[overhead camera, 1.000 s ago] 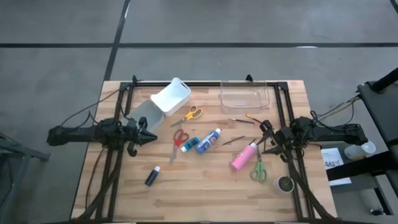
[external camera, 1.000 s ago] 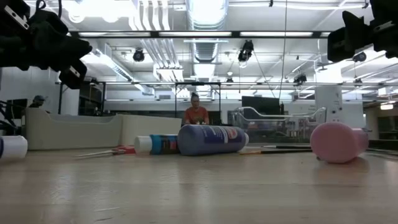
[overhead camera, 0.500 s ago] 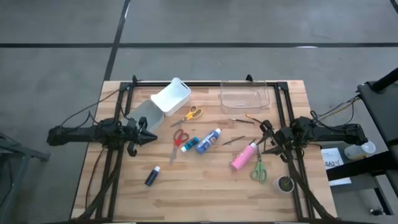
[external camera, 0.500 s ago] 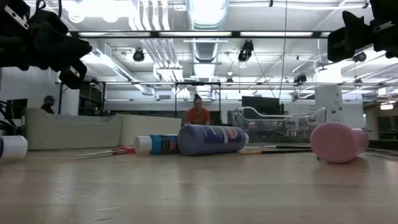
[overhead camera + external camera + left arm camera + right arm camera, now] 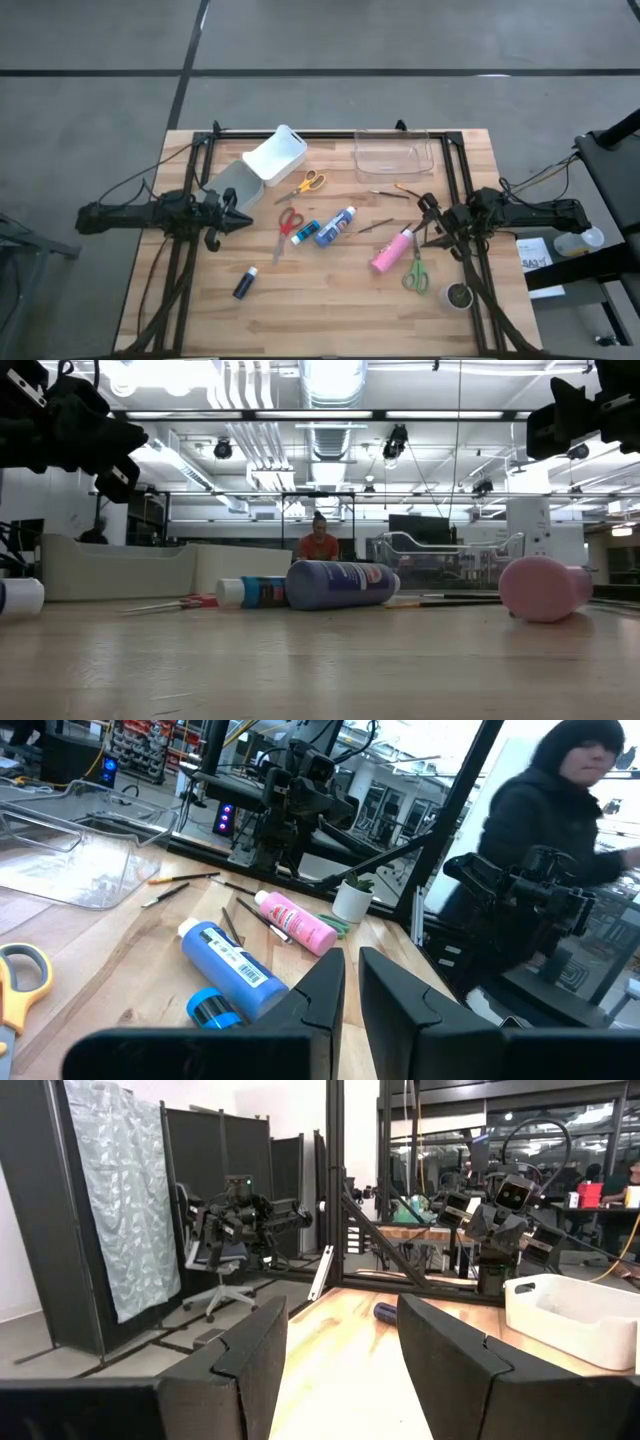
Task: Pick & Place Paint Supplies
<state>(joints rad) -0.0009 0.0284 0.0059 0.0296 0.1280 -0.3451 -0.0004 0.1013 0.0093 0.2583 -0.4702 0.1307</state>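
Nothing placed yet, all supplies loose on table. Pink bottle point(image 5: 391, 251) lies just at 9 o'clock of my R gripper point(image 5: 427, 222), jaws apart, empty. Blue-and-white tube point(image 5: 335, 226) mid-table; dark blue bottle point(image 5: 245, 282) at 5 o'clock of my L gripper point(image 5: 238, 220), jaws nearly together, empty. Brushes point(image 5: 388, 192) near the clear tray point(image 5: 392, 154). Tray and white bin point(image 5: 274, 155) both look empty.

Almost no text, brand or number can be read in any view. The blue-and-white tube point(image 5: 232, 967) carries a white label with small dark print, and a paper sheet point(image 5: 535, 258) at the right edge bears large letters, about 'SA'; the tube's print is illegible.
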